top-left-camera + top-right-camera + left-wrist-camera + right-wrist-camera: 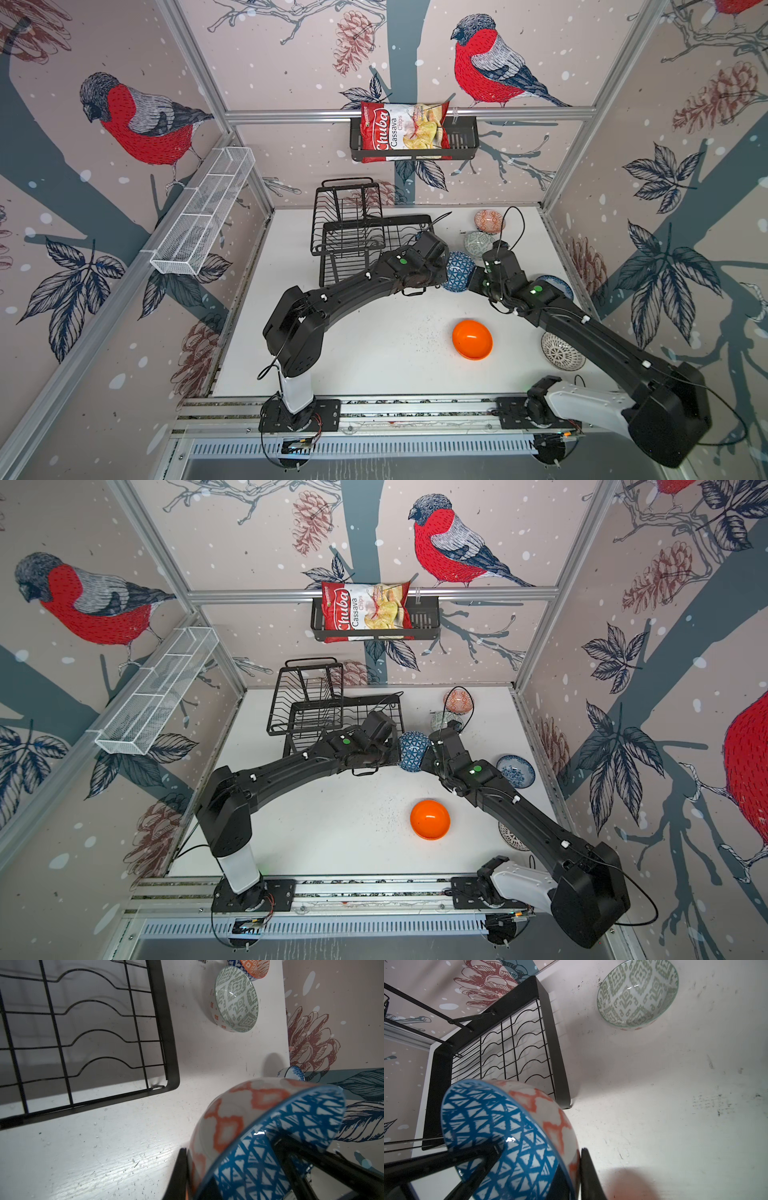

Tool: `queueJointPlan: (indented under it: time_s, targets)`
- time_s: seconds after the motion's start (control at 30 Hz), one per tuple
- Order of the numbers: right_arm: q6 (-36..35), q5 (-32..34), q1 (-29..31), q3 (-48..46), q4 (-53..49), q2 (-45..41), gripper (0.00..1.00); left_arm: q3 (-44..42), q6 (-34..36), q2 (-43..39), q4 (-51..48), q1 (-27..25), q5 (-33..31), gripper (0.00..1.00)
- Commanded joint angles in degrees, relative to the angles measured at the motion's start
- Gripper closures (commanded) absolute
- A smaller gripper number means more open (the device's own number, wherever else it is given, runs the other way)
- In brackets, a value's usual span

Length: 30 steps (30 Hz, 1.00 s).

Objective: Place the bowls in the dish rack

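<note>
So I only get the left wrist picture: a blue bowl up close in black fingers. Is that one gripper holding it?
Observer: Two. The right gripper also pinches the blue bowl, from the opposite side.
Operator: Any bowls I'm missing?
Observer: A plain orange bowl, standing alone on the table.
Operator: That's all?
Observer: No, a lattice bowl lies half hidden under the right arm.

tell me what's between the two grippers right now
The blue bowl. The left gripper and right gripper each pinch its rim from opposite sides, fingers inside and outside the wall. Both top views show it.
</note>
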Motion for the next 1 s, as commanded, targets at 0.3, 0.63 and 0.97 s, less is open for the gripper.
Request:
queueJointPlan:
  time_s: [0.3,0.63,0.97]
  targets:
    - [2.65,0.21,0.02,3.60,1.53,2.75,0.63,-2.04,-0.58,-2.50,3.25,0.20,0.05,1.00]
    - [3.34,-1.54,0.03,8.57,-1.21,4.63,0.18,-2.62,-1.03,-4.06,3.90,0.81,-3.44,1.00]
    - [5.69,-1.59,0.07,12.12,-3.02,3.66,0.00,-4.92,-0.51,-8.24,5.67,2.18,-9.26,1.00]
